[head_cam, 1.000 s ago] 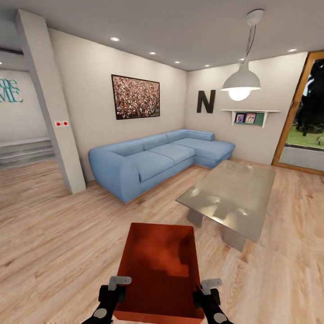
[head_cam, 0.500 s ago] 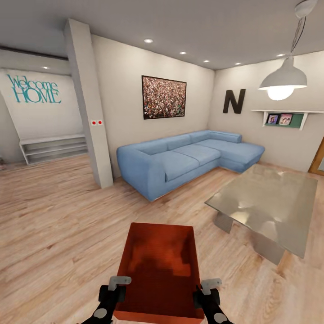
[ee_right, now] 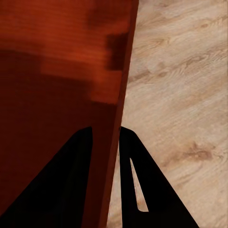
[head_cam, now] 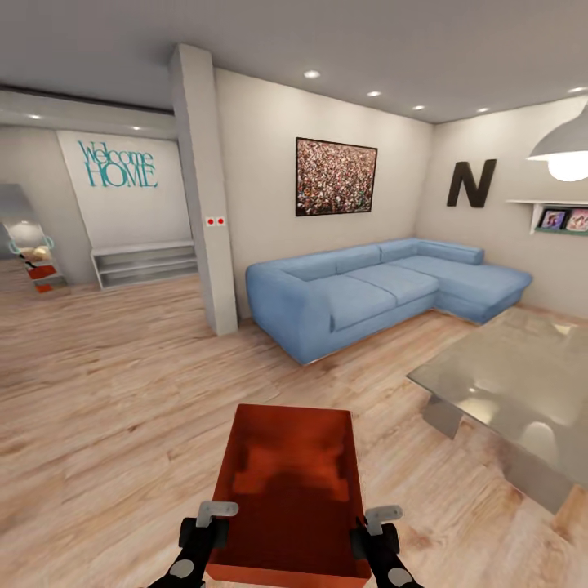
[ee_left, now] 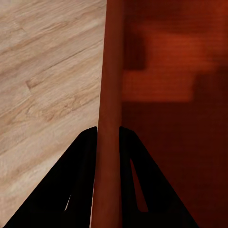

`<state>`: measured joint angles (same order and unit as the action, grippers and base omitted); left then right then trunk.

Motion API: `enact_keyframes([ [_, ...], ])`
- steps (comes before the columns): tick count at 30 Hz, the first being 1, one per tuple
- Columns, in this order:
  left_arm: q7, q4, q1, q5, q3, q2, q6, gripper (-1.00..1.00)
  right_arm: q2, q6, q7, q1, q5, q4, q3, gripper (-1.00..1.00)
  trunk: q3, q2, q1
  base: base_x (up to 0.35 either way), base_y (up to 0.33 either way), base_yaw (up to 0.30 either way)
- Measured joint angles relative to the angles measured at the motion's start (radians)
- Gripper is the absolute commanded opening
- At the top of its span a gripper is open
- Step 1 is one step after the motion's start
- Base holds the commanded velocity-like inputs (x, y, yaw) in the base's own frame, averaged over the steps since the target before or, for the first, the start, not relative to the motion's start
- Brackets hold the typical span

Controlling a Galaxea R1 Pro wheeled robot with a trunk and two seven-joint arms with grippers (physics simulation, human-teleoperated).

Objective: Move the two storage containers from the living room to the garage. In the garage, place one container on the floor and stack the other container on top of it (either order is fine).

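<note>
An orange-red open-top storage container [head_cam: 290, 490] hangs in front of me over the living room's light wood plank floor. My left gripper [head_cam: 211, 523] is shut on its left wall, and in the left wrist view the two dark fingers [ee_left: 85, 161] pinch that thin wall [ee_left: 109, 95]. On the opposite side my right gripper [head_cam: 377, 527] is shut on the right wall; the right wrist view has its fingers [ee_right: 135, 166] clamped across the wall [ee_right: 118, 95]. The box is empty inside.
A blue corner sofa [head_cam: 384, 290] stands ahead to the right. A glass coffee table [head_cam: 510, 384] is close on my right. A grey pillar [head_cam: 204, 196] divides the room; past it is a wall with "Welcome HOME" lettering [head_cam: 118, 163] and a low shelf [head_cam: 147, 261]. Open plank floor lies ahead left.
The whole view has swung left: sofa, table and lamp slid right and the lettered wall came in. The container stays held the same way between both grippers.
</note>
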<state>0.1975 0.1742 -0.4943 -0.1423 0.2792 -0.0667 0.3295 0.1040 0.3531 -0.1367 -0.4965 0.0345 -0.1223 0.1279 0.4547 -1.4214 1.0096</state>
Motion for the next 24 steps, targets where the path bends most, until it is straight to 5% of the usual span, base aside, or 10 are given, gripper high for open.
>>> enact_keyframes([
  [17,0.000,0.000,0.000,0.000,0.000,0.000,0.000,-1.00,0.000,0.000,0.000,0.000,0.001,0.000,-0.001,-1.00,0.000,0.000,0.000,0.292,0.000,0.267],
  [24,0.000,0.000,0.000,0.000,0.000,0.000,0.000,-1.00,0.000,0.000,0.000,0.000,0.000,0.000,0.000,-1.00,0.000,0.000,0.000,0.083,0.000,0.267],
])
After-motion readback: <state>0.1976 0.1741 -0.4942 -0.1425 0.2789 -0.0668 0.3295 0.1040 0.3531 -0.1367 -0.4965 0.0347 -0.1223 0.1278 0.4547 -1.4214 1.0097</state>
